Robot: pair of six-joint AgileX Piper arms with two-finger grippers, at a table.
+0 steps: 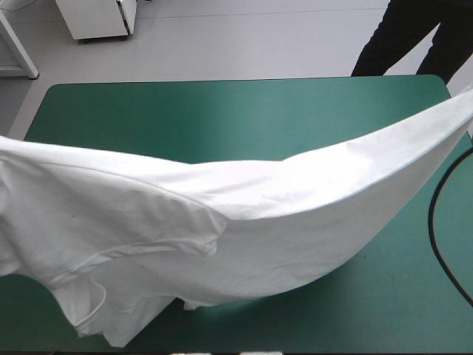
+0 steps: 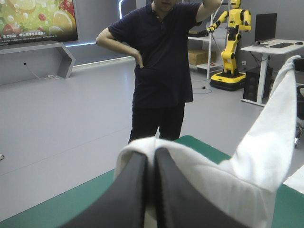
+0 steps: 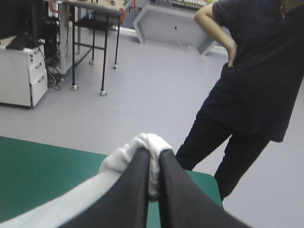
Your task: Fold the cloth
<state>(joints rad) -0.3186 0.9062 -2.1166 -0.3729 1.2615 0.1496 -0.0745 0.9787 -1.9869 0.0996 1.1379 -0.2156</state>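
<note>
White T-shirt (image 1: 244, 222) hangs stretched from left gripper (image 2: 151, 154) to right gripper (image 3: 154, 154).

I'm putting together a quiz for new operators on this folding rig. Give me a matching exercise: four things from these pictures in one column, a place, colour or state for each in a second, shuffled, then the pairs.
Things
1. T-shirt
2. left gripper
3. right gripper
4. table

Descriptions
A. teal-green cover
B. shut on a fold, the table's far right corner just ahead
C. white, lifted, sagging across the table
D. shut on a fold, a tall white band rising beside it

Pairs: 1-C, 2-D, 3-B, 4-A
</note>
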